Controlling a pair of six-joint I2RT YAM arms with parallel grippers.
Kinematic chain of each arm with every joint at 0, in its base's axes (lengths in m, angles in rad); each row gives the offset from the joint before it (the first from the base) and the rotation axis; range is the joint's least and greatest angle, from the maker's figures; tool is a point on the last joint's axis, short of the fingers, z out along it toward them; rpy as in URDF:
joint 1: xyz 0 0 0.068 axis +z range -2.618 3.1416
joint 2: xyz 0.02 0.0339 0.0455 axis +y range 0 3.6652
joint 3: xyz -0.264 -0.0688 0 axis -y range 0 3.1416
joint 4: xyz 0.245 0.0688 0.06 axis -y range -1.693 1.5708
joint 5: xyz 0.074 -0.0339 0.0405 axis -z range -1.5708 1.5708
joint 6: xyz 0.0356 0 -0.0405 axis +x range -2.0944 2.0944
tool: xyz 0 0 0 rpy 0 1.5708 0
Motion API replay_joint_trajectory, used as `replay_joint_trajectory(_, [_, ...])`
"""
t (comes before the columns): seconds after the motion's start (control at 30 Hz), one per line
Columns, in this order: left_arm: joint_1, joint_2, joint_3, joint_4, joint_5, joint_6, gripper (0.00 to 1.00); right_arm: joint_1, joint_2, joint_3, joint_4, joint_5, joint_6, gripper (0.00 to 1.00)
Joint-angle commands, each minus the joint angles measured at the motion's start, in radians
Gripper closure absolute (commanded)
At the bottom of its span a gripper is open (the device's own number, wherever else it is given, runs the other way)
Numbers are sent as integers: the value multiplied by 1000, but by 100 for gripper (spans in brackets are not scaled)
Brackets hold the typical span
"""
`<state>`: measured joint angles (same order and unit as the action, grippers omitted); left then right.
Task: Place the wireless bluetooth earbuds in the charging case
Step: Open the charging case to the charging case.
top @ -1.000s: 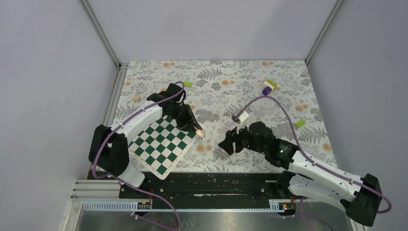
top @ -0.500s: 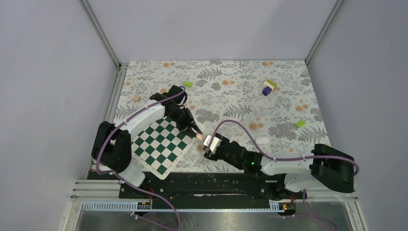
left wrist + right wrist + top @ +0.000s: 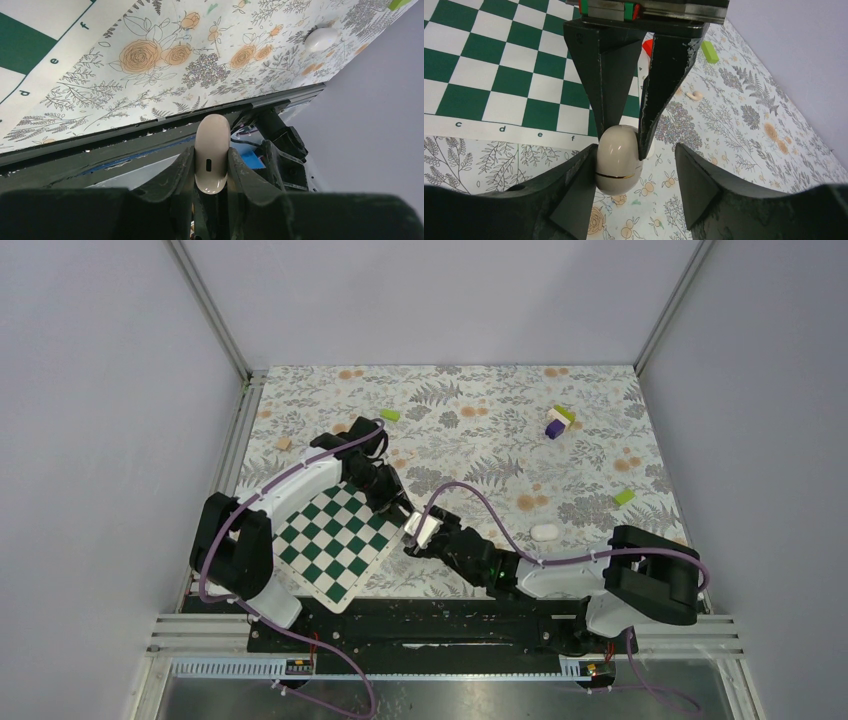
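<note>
Grey walls close in a tabletop [image 3: 600,440] covered with a flower-printed cloth. A green and white chessboard mat [image 3: 335,540] lies toward its near left corner. The charging case [image 3: 618,159] is off the cloth, held near the middle of the near edge, just beside the mat's right corner. The left claw [image 3: 212,165] is pinching it by its two broad sides. The right claw [image 3: 636,150] is spread, with one finger [image 3: 574,185] against or very close to the case and the other standing clear.

The step in hand looks like getting the lid open while the left claw steadies the case. To do it well, the right claw should bear on the half beyond the seam and not squeeze across both halves. It should then swing with the hinge, while the left claw's pinch stays below the seam.

The case is glossy cream-white, egg-rounded and shut. A thin seam runs across it, and one narrow face has a small dark slot. A small white oval thing [image 3: 543,532] lies well apart, toward the near right corner.
</note>
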<state>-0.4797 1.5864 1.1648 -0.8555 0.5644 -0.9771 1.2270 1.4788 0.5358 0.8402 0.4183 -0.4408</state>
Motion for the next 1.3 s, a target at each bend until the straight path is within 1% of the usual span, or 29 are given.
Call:
replay_joint_trajectory(0.0, [-2,-40,2,-9,22,-14,100,8,16,25,95,106,-10,37])
replay_joint_trajectory(0.33, [2,-33,4,-9,8,-6,100,8,-95,-74,51,143,-21,37])
replay_joint_trajectory(0.6, [7,-31,-3,-9,-11,-5,100,8,-203,-129,-53,137,30,37])
replay_joint_trajectory(0.77, [7,-26,0,-8,-8,-5,100,8,-239,-138,-107,89,47,37])
replay_joint_trajectory(1.07, [7,-25,7,-9,-3,-5,100,9,-257,-153,-114,45,36,37])
replay_joint_trajectory(1.2, [7,-18,18,-9,0,1,100,8,-276,-159,-143,-53,43,36])
replay_joint_trajectory(1.27, [7,-13,28,-9,13,25,100,8,-290,-185,-117,-92,46,35])
